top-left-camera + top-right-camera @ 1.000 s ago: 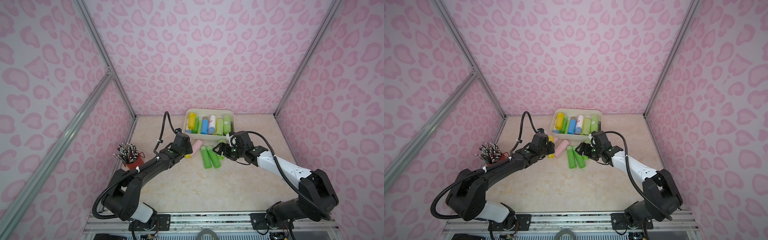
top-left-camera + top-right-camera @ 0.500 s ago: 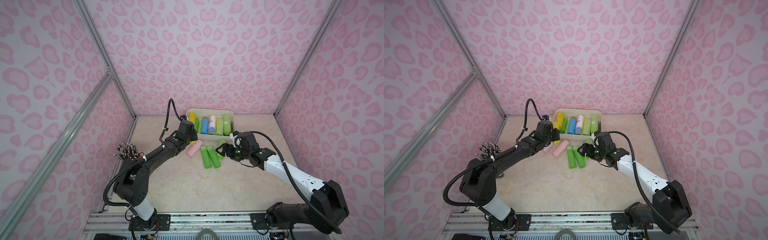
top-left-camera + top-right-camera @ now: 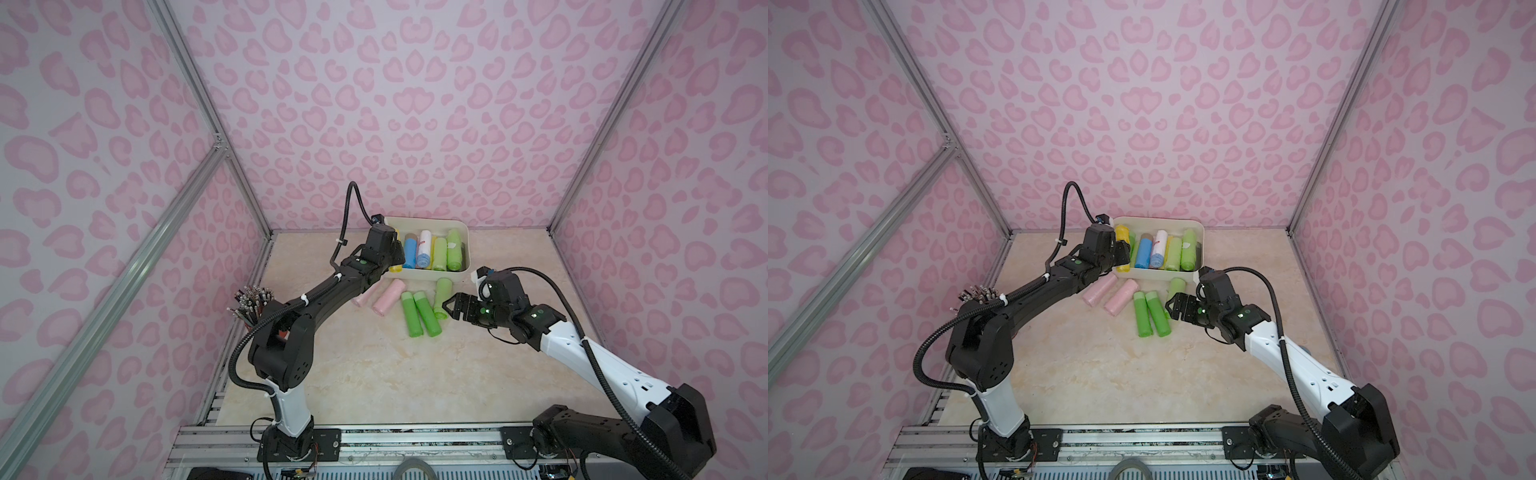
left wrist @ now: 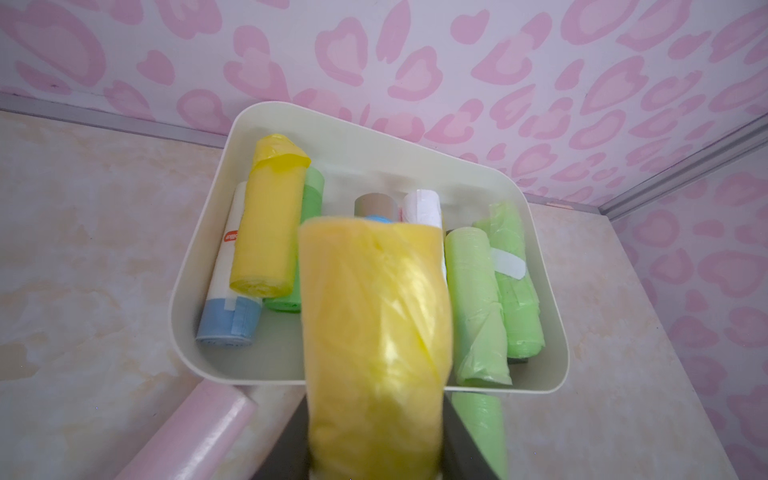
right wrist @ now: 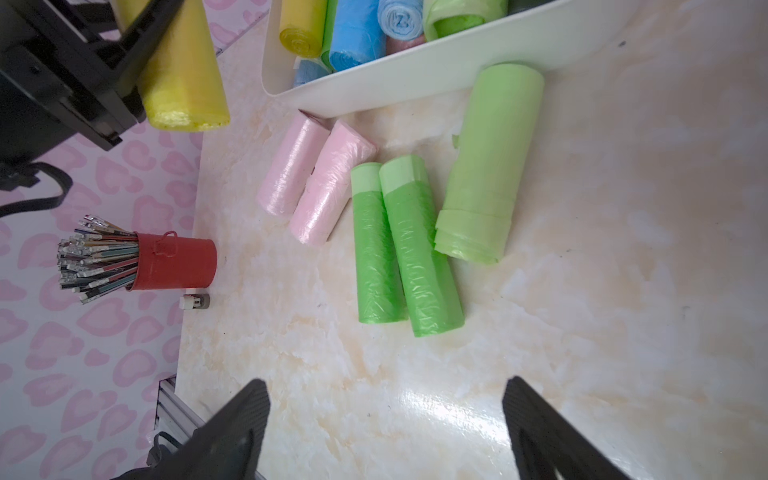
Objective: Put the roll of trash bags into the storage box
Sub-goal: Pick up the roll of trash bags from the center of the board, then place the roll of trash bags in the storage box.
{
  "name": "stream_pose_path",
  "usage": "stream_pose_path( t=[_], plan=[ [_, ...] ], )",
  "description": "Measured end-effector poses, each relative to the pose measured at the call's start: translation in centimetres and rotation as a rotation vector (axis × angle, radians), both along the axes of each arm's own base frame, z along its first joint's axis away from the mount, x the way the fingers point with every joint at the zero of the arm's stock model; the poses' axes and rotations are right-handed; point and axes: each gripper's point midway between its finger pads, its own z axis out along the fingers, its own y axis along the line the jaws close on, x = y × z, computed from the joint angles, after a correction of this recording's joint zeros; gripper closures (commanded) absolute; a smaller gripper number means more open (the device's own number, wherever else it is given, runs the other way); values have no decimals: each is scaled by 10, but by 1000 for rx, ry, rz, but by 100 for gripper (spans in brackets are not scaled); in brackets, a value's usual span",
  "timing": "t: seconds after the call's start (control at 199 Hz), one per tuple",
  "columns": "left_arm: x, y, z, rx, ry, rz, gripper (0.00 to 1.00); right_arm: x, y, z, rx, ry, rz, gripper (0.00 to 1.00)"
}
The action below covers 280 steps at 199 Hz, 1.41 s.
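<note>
The left claw point(image 3: 390, 254) is clamped on the yellow roll point(image 4: 374, 324), holding it off the table at the front left corner of the storage box point(image 4: 183, 291), its far end pointing over the rolls already inside. The right claw point(image 5: 384, 386) hangs in front of the box with jaws wide apart and empty, near the loose green rolls point(image 5: 419, 249).

We get bright, even, diffuse light in both top views, corners a bit darker, shadows faint. Left wrist view: yellow roll point(image 4: 374, 332) up close is smeared, out of focus. Right wrist view: we note a white glare patch on the marble-look tabletop point(image 5: 432, 409); right gripper point(image 5: 386, 382) fingertips point(image 5: 245, 415) soft-edged.
</note>
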Motion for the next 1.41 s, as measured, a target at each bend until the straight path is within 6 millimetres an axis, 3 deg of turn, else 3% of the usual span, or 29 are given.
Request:
stream_pose_path(
  t=[0.332,0.77,1.143,1.304,1.41],
  plan=[
    [31,-19,4,23,-20,-18,72,-5,-16,-3,-30,-10,-38,11],
    [65,-24,-51,133,53,-2,72,-8,-27,-4,-52,-8,-67,10],
    [90,-19,-69,181,73,6,72,-9,-28,-9,-65,11,-73,11],
    [92,-15,-77,211,95,8,69,-9,-29,-7,-63,4,-77,11],
    [99,-14,-78,214,94,14,56,-10,-30,-8,-67,10,-81,11]
  ],
)
